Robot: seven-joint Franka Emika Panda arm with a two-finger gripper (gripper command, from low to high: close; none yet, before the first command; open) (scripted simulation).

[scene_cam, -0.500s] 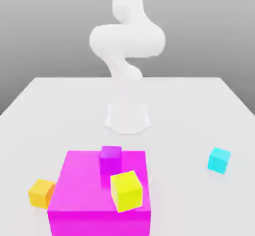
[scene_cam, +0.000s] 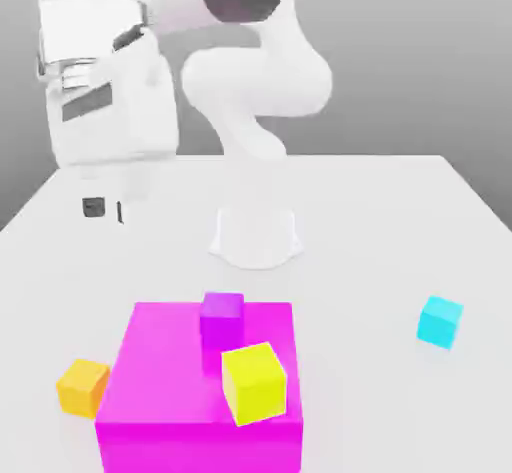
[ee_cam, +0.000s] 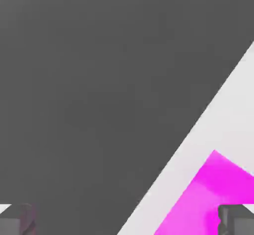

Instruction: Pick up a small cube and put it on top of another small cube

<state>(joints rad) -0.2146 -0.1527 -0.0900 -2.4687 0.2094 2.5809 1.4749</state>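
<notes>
Exterior view: the gripper (scene_cam: 106, 208) hangs high, fingers spread wide, holding nothing. The orange cube (scene_cam: 82, 386) sits on the table (scene_cam: 400, 221) well below it, the cyan cube (scene_cam: 440, 321) far off. Hand view: both fingertips (ee_cam: 237, 219) apart, nothing between, magenta block (ee_cam: 213, 194) beneath.

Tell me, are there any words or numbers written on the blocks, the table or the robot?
None: no words, numbers or signs can be read.
The orange cube, cyan cube, yellow cube, purple cube and big magenta block all have plain faces.
The white table is blank.
The robot arm bears dark patches, but no letters.
</notes>
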